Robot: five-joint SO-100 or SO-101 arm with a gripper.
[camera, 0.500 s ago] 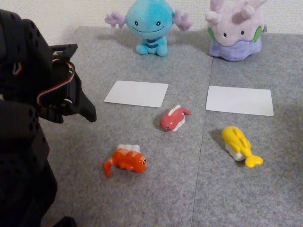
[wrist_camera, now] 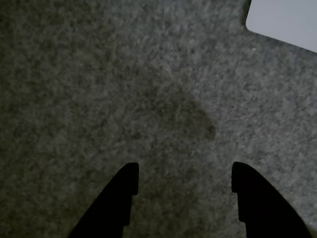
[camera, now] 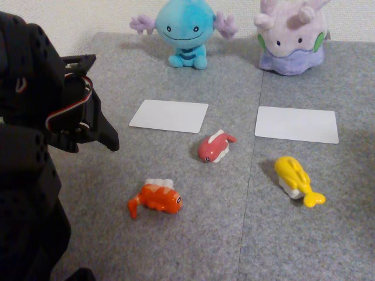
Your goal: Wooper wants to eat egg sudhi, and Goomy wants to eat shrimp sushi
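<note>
- Hanging at the fixed view's left, the gripper has its fingers partly open over bare grey mat, holding nothing
- Wooper sits behind the left white card, Goomy behind the right card
- egg sudhi lies below the right card; shrimp sushi lies front-left; red-pink sushi between

it looked like a room at home: soft grey carpet tiles covered the floor, and a plain pale wall stood behind.
</note>
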